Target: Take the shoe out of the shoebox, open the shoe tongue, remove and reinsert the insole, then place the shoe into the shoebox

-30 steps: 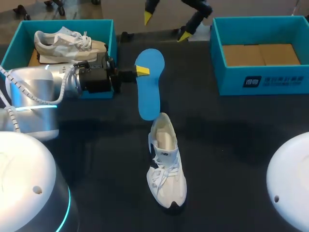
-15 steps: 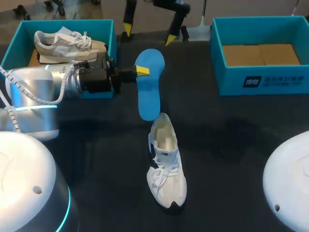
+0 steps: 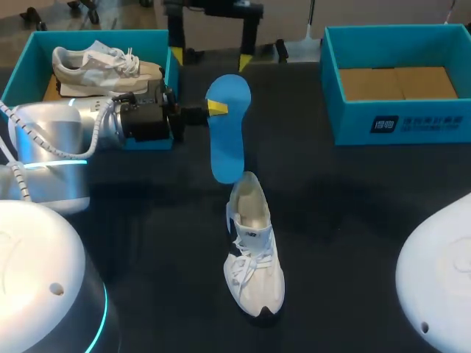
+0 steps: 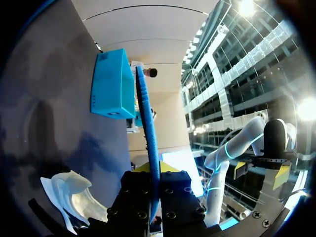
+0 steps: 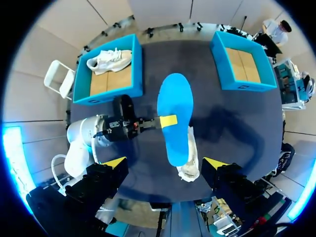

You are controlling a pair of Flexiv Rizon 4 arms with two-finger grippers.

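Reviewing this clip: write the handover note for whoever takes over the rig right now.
Left pincer: shut on the blue insole, held above the table near the shoe's heel end.
Right pincer: open, empty, high over the table.
White shoe: upright on the table, tongue open.
Right shoebox: empty. Left shoebox: holds another shoe.
Done: shoe out, tongue opened, insole removed.
Left: reinsert the insole, then box the shoe.

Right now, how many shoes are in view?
2. A white sneaker on the table by the blue insole; a beige sneaker inside the left shoebox. The right shoebox holds none.
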